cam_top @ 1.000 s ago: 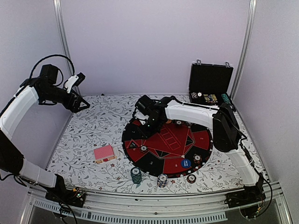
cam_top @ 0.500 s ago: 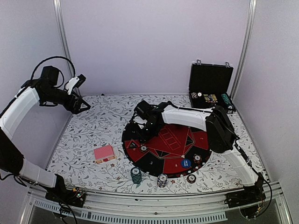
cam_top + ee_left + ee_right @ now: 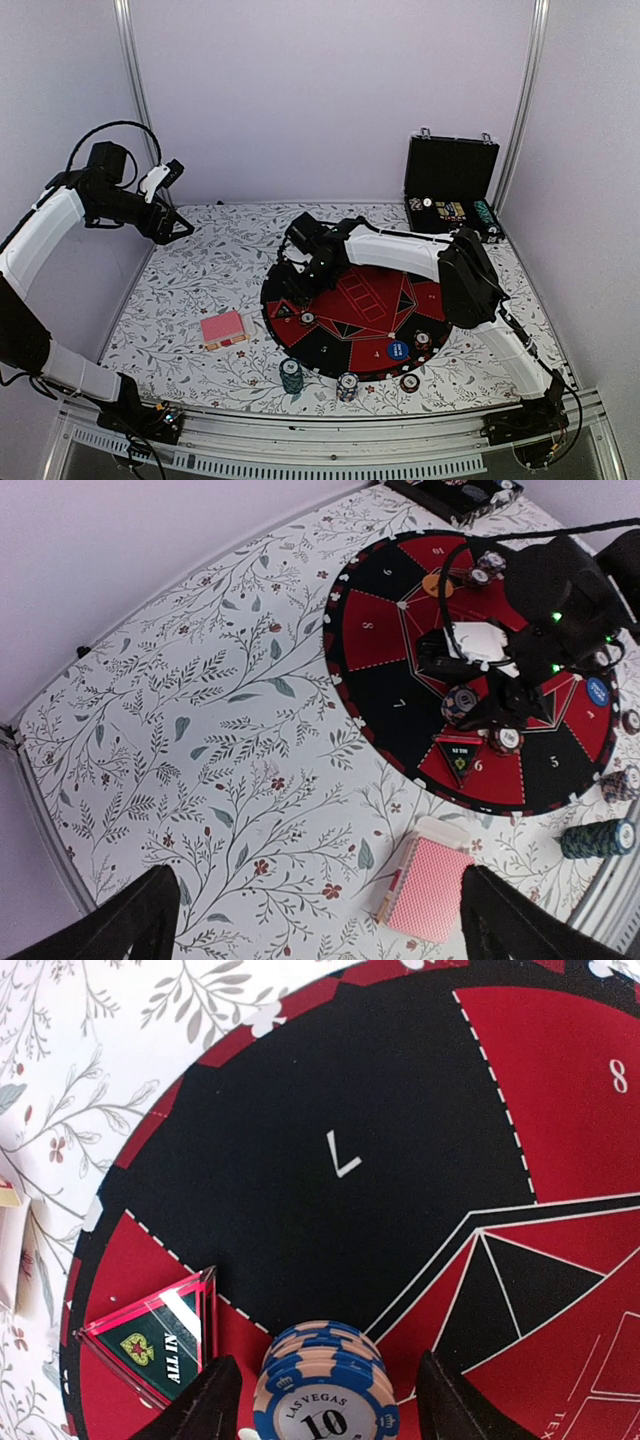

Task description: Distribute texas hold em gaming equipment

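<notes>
Right end effector [image 3: 325,1412]: released, straddling blue chip stack [image 3: 322,1360] on mat [image 3: 330,1110], wedge 7
Left end effector [image 3: 320,900]: released wide, left of mat

open cloth [image 3: 200,270] left of mat [image 3: 340,345], deck [image 3: 223,328] nearby

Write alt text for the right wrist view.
A stack of blue-and-cream striped poker chips marked LAS VEGAS 10 sits on the round red-and-black mat, the dark jaws open on either side. A clear triangular ALL IN marker lies beside it; floral tablecloth shows beyond.
</notes>
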`<state>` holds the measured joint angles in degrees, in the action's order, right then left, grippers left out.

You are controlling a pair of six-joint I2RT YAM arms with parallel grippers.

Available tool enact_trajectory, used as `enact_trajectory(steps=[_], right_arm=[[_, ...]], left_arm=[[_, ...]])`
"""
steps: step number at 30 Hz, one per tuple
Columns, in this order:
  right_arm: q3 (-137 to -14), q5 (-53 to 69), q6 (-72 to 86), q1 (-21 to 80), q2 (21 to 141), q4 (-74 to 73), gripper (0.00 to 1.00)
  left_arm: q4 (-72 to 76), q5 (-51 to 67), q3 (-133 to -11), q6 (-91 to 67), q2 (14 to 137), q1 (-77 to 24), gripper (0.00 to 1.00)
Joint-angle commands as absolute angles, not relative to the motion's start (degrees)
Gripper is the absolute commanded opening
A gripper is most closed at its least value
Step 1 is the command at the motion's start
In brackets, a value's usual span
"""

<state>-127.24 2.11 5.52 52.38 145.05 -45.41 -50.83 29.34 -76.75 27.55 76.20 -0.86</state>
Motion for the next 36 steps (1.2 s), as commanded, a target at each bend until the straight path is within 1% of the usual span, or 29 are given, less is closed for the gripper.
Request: enact_trajectory(steps=[1, 5, 6, 9, 11, 14, 16, 20, 25, 30, 36], right_arm=[[-130.60, 1.05, 4.87, 51.95, 142.63, -45.74, 0.65], [-131.40, 0.33, 4.74, 51.92, 139.52, -47.02, 0.65], [-131.28, -1.68, 4.82, 51.98, 138.37, -47.55, 0.65], [-128.97, -3.14, 5.37, 51.99, 133.61, -48.90, 0.66], [-123.59, -3.06, 6.77, 52.27, 128.93, -48.38, 0.67], [-111.57, -3.35, 8.54, 54.03, 121.30, -45.35, 0.71], [-104.24, -3.70, 9.61, 55.94, 114.90, -44.86, 0.74], [-90.48, -3.03, 11.96, 60.47, 106.37, -45.09, 0.80], [-79.95, -0.76, 15.19, 66.07, 97.82, -46.06, 0.86], [-74.98, 3.73, 16.57, 70.56, 94.38, -46.41, 0.88], [-72.76, 4.50, 15.70, 73.33, 96.52, -46.55, 0.89]], left_arm=[[-49.93, 29.53, -76.16, 27.29, 76.11, -1.41, 1.00], [-50.13, 29.53, -76.12, 27.16, 76.11, -1.41, 1.00], [-50.13, 29.47, -76.08, 27.16, 76.11, -1.41, 1.00], [-50.18, 29.11, -76.03, 27.36, 76.05, -1.41, 1.00], [-50.22, 29.09, -75.75, 27.70, 75.80, -1.41, 1.00], [-50.04, 29.26, -74.84, 27.94, 75.34, -1.41, 1.00], [-50.07, 29.10, -74.42, 28.10, 75.17, -1.41, 1.00], [-49.83, 28.05, -73.68, 28.84, 74.86, -1.41, 1.00], [-50.31, 27.44, -73.29, 28.92, 74.76, -1.32, 1.00], [-51.22, 27.40, -74.28, 28.83, 74.18, -1.33, 1.00], [-52.58, 27.21, -74.95, 28.53, 73.93, -1.39, 1.00]])
